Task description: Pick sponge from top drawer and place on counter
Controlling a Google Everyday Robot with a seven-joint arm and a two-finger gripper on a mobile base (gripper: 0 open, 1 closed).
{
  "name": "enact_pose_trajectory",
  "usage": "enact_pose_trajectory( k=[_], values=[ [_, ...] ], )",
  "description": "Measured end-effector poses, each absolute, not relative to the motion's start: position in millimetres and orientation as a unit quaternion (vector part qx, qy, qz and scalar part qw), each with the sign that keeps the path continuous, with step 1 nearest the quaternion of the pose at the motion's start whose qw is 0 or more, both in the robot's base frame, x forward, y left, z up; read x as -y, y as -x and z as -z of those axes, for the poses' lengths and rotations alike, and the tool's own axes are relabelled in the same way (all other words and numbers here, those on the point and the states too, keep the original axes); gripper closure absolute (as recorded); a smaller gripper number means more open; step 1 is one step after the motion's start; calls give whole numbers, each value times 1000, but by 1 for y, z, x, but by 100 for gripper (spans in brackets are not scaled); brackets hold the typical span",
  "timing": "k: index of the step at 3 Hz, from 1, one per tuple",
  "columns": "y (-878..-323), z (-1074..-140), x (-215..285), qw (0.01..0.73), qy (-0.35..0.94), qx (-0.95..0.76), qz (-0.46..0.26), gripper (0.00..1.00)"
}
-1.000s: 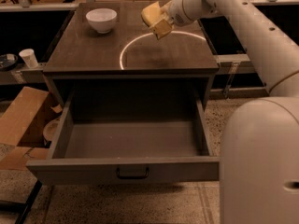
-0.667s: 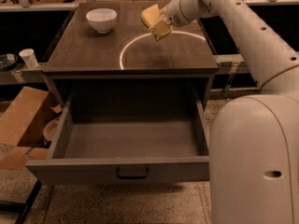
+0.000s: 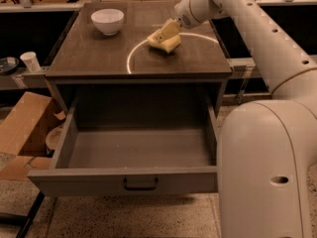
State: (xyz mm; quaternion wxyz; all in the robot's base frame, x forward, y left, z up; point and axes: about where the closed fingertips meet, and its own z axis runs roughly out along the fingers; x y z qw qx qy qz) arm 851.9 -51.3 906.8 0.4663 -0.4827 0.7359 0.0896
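The pale-yellow sponge [image 3: 170, 45] rests low on the dark brown counter [image 3: 94, 53], on the rim of the thin white circle arc [image 3: 129, 59]. My gripper [image 3: 164, 35] reaches in from the upper right and is open above the sponge, its tan fingers [image 3: 166, 30] covering the sponge's top. The top drawer [image 3: 138, 150] is pulled wide open below the counter and nothing lies in it. Its dark bar handle [image 3: 140, 184] sits at the middle of the front panel.
A white bowl [image 3: 107, 21] stands at the counter's back left. My white arm and base [image 3: 267, 167] fill the right side, next to the drawer's right wall. A cardboard box [image 3: 22, 128] and a paper cup [image 3: 30, 61] are at the left.
The gripper has opened and let go of the sponge, which has gone down from above the counter to counter level by the white arc. The drawer and bowl have not moved.
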Motion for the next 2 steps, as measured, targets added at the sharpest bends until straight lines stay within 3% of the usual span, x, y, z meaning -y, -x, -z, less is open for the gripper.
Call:
enact_pose_trajectory(
  k=[2],
  values=[
    [-838, -944, 71, 525, 459, -712, -83, 0]
  ],
)
